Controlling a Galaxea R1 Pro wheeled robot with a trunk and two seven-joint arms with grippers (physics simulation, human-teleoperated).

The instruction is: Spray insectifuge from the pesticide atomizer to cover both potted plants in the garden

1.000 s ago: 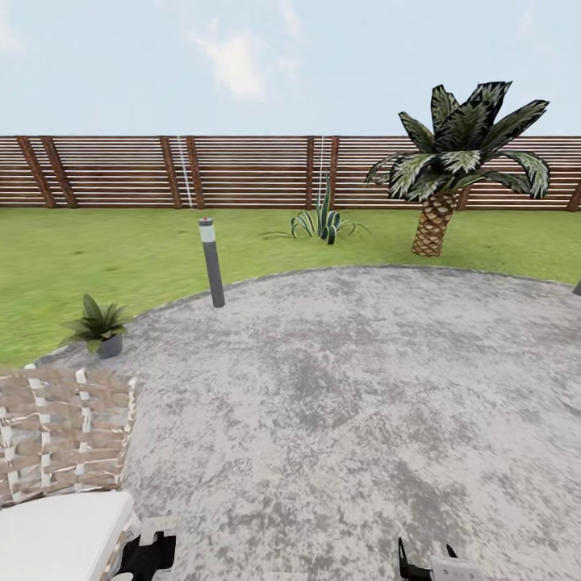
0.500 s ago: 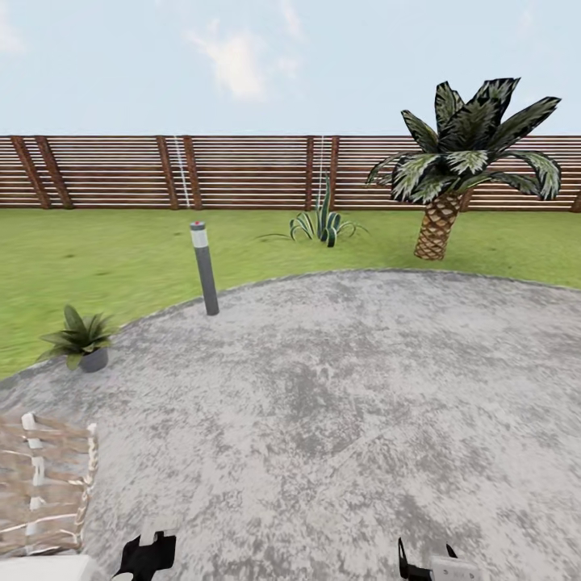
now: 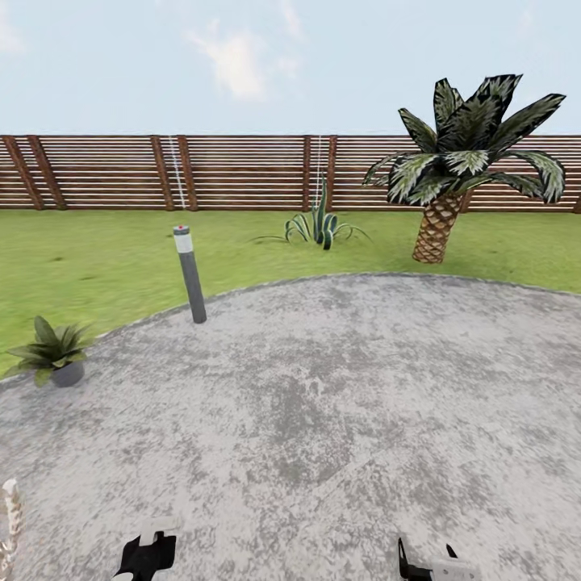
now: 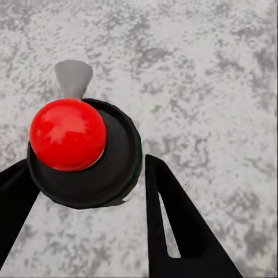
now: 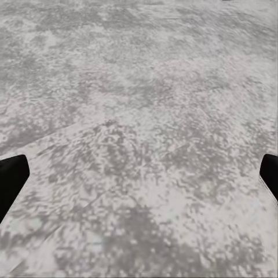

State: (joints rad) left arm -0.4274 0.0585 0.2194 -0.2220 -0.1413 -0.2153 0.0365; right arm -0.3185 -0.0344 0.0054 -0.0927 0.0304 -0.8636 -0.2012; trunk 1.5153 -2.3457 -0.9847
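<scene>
Robot rolling across patio, view sliding: wicker chair dropping out at corner, potted plant drifting left of bollard lamp versus second ago. Left gripper pinching pesticide atomizer, red top up, fingers hugging dark body. Right gripper spread wide over bare paving, holding nothing. Second rosette sitting beyond lamp, near fence. Pickup judged done; spraying pending.

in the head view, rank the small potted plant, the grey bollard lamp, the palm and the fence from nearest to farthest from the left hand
From the left hand:
1. Small potted plant, on the patio's left edge.
2. Grey bollard lamp, further on where paving meets lawn.
3. Palm, out on the lawn to the right.
4. Fence, behind everything.
</scene>
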